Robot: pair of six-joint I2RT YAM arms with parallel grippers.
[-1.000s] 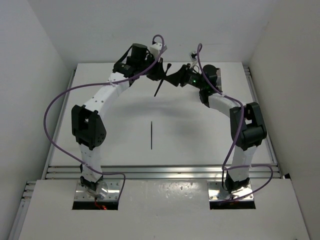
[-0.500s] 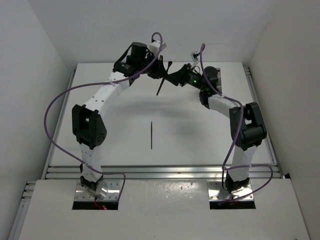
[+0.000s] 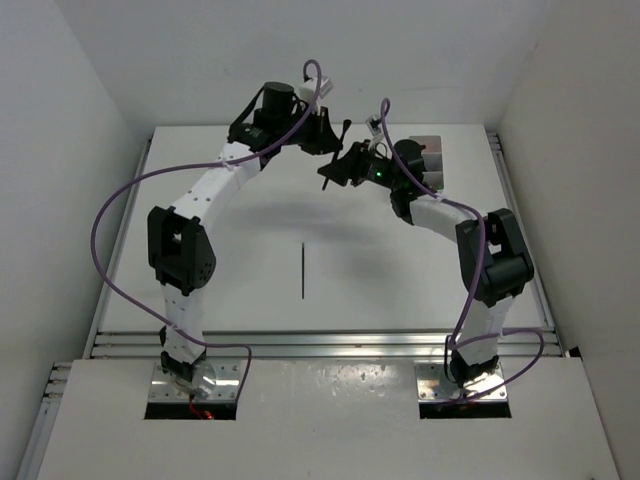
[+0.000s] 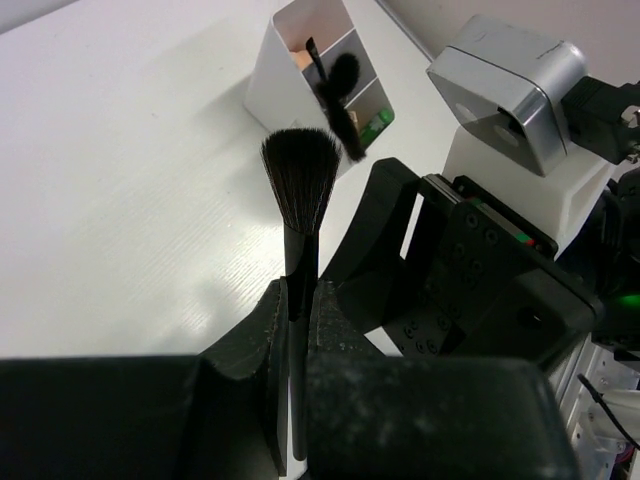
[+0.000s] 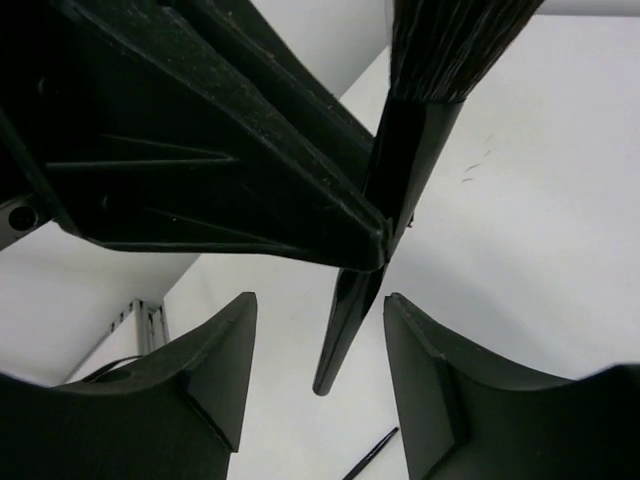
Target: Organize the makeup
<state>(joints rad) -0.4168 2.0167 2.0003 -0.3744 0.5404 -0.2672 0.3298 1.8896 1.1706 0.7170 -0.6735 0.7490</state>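
My left gripper is shut on the handle of a black makeup brush, held in the air with its bristles pointing away from the wrist. In the top view the left gripper and right gripper meet above the far middle of the table. The right gripper is open, and the brush's tapered handle end hangs between its fingers without touching them. A thin black pencil lies on the table centre, also seen as the pencil below.
The white compartment box stands at the far right of the table, with a black brush and other items inside. In the top view this box is partly behind the right arm. White walls enclose the table.
The right gripper has moved left onto the brush's handle end and its jaws have opened wider. The left gripper keeps its hold on the brush, now slightly higher and less tilted.
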